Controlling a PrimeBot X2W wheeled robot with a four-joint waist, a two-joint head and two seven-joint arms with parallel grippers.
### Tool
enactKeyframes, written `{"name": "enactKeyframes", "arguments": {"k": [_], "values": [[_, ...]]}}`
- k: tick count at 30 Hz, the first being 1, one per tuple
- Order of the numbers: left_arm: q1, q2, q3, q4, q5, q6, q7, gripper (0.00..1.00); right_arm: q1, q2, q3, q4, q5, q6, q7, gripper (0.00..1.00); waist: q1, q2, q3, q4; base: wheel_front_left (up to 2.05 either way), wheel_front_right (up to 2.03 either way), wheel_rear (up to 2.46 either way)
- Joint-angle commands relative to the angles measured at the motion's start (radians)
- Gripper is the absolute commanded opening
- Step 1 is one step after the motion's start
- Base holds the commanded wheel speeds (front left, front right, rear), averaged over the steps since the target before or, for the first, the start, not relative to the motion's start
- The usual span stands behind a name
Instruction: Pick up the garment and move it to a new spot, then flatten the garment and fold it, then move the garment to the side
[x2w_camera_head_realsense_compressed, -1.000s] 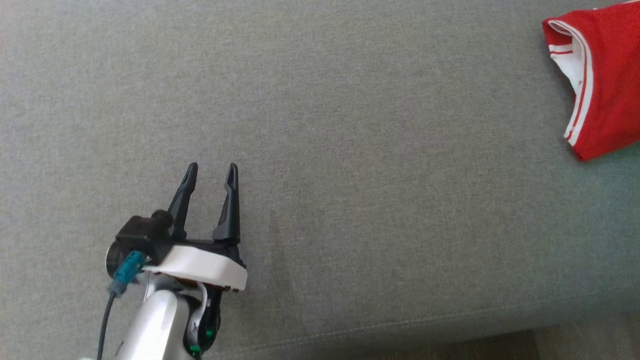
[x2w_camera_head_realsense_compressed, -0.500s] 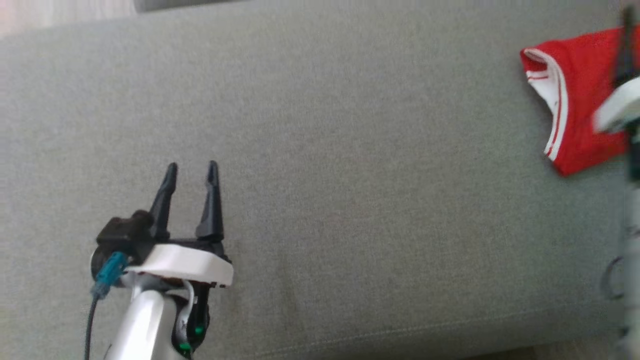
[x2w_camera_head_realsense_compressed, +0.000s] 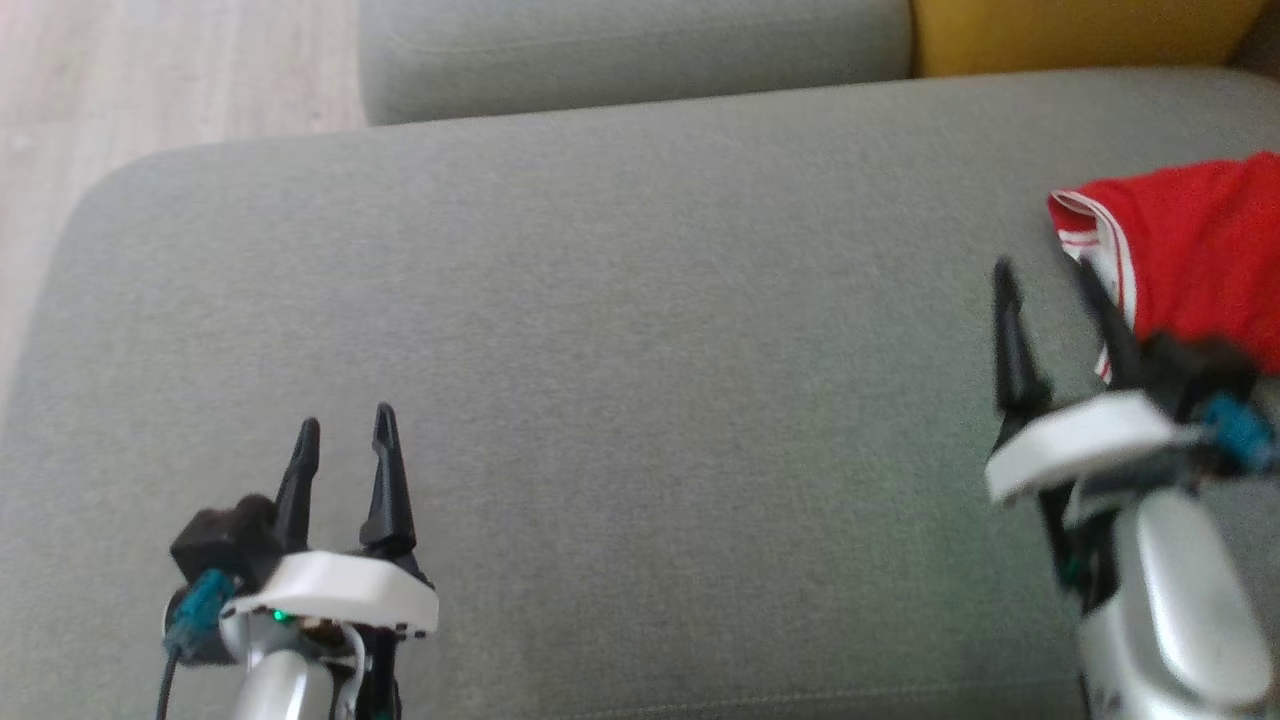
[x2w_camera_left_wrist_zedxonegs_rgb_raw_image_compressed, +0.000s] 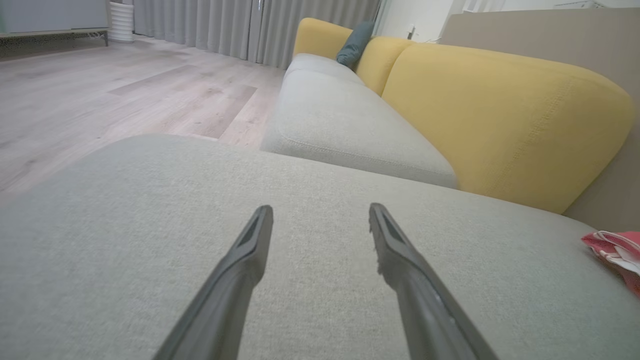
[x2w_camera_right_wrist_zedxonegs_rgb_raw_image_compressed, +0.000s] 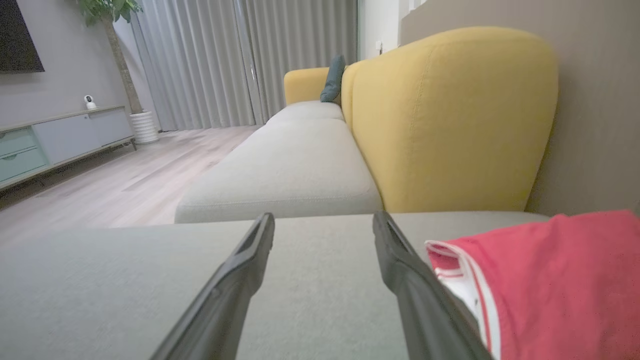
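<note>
Your red garment (x2w_camera_head_realsense_compressed: 1200, 230), white-trimmed with thin red stripes, lies at the right edge of the grey seat cushion (x2w_camera_head_realsense_compressed: 640, 300), towards its far corner. Your right gripper (x2w_camera_head_realsense_compressed: 1044, 266) hovers just beside it, jaws spread and empty. Your left gripper (x2w_camera_head_realsense_compressed: 345, 418) is near the cushion's front edge, well apart from the garment, likewise spread around nothing. Both wrist views show a yellow backrest (x2w_camera_right_wrist_zedxonegs_rgb_raw_image_compressed: 450, 115) and a teal pillow (x2w_camera_right_wrist_zedxonegs_rgb_raw_image_compressed: 332, 77). The right one adds a sideboard (x2w_camera_right_wrist_zedxonegs_rgb_raw_image_compressed: 65, 140) carrying a small white camera (x2w_camera_right_wrist_zedxonegs_rgb_raw_image_compressed: 90, 101).
</note>
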Motion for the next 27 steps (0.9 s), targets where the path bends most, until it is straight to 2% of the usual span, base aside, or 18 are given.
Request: {"name": "enactKeyframes", "arguments": {"k": [1, 12, 27], "values": [[-0.022, 0.0, 0.036, -0.022, -0.002, 0.004, -0.012, 1.0, 0.006, 0.011, 0.04, -0.047, 0.02, 0.007, -0.016, 1.0, 0.0001, 0.0, -0.022, 0.024, 0.0, 0.0, 0.0], [0.014, -0.001, 0.001, 0.017, 0.014, 0.005, -0.012, 1.0, 0.21, 0.012, 0.087, -0.079, 0.107, 0.007, -0.109, 1.0, 0.0001, 0.0, -0.065, 0.074, 0.0, 0.0, 0.0], [0.014, -0.002, -0.044, 0.04, 0.012, 0.016, -0.012, 1.0, 0.225, 0.012, 0.1, -0.048, 0.12, 0.007, -0.147, 1.0, 0.0001, 0.0, -0.066, 0.067, 0.0, 0.0, 0.0]]}}
